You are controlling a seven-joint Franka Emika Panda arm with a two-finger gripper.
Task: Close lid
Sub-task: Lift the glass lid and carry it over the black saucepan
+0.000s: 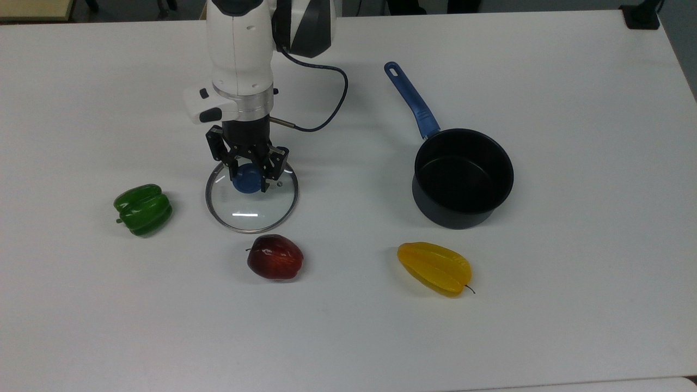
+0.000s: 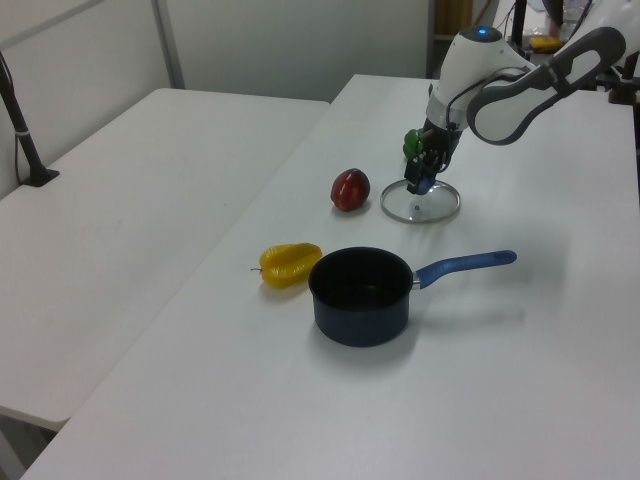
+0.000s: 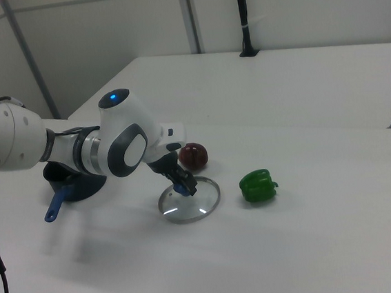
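The fingers sit narrow around the blue knob of the glass lid, likely heavy, slippery and breakable, so the knob looks the best place to hold.

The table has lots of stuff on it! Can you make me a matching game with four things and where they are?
Places are as the top view shows them.

Things:
1. lid
2. saucepan
3. green pepper
4. starfruit

Places:
A. farthest left on the table
B. just below the saucepan
C. right of the lid, standing open
D. flat on the table, under the tool

Pairs: 1-D, 2-C, 3-A, 4-B
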